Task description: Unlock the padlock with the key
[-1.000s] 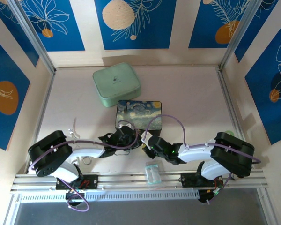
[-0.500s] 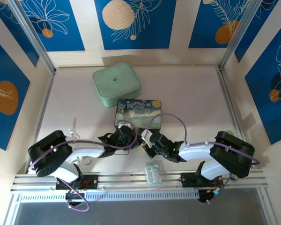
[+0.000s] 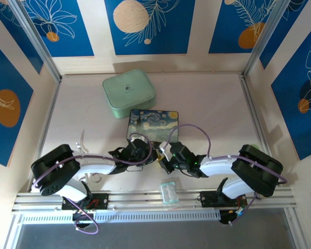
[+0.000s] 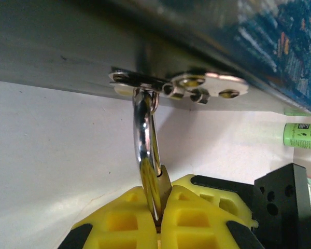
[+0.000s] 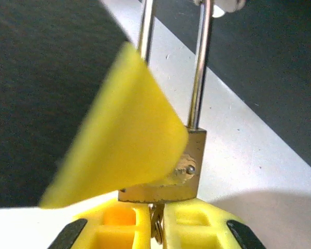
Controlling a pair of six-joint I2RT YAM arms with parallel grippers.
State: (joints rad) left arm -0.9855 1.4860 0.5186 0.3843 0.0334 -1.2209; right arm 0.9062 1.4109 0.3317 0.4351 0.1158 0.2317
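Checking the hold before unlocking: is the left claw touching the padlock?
Touching. The left wrist view shows the left claw shut on the padlock, pinching its brass body with no gap.

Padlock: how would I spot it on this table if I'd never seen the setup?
Find the dark blue starry-night box near the table's middle, just in front of the mint-green case. On the box's near edge a metal hasp sticks out, and the padlock is looped through it. It is the small brass block with a silver U-shaped shackle.
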